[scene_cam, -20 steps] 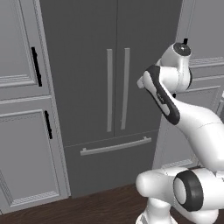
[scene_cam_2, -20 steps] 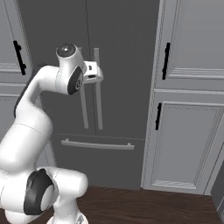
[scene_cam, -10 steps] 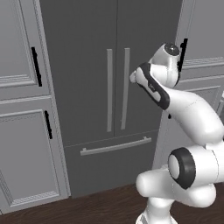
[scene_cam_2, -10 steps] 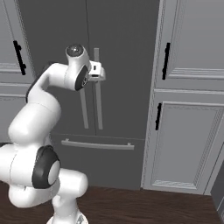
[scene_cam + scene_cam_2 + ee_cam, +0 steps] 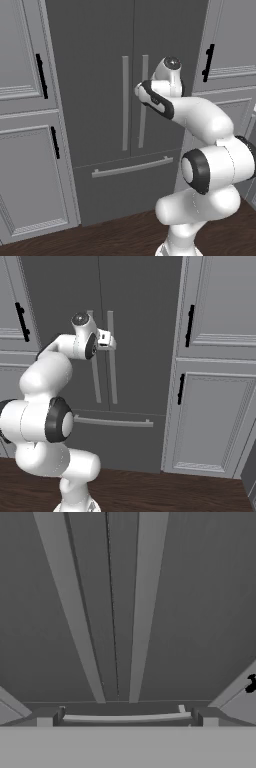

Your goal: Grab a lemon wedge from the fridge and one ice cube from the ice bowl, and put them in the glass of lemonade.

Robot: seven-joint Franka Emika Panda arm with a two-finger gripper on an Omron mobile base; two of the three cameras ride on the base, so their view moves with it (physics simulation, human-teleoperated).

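Observation:
The fridge (image 5: 95,70) stands closed straight ahead, dark grey and flat-fronted (image 5: 142,311). Two long pale bar handles (image 5: 125,110) run down either side of its door seam, and a horizontal drawer handle (image 5: 132,166) lies below. My gripper (image 5: 113,344) hovers just in front of the upper part of the right-hand bar handle (image 5: 113,376), open, with nothing in it. The hand view looks along the fridge front (image 5: 200,612), down both bar handles (image 5: 142,612) to the drawer handle (image 5: 125,717). The lemon wedge, the ice bowl and the glass of lemonade are out of view.
Panelled grey cabinets with black handles flank the fridge, on the left (image 5: 30,165) and on the right (image 5: 215,421). Dark wood floor (image 5: 150,491) runs along the bottom. My own arm (image 5: 200,115) covers part of the right-hand fridge door.
The arm has swung in toward the fridge, bringing the hand from off to the side up close to the bar handles. The jaws stayed open and the fridge stayed closed.

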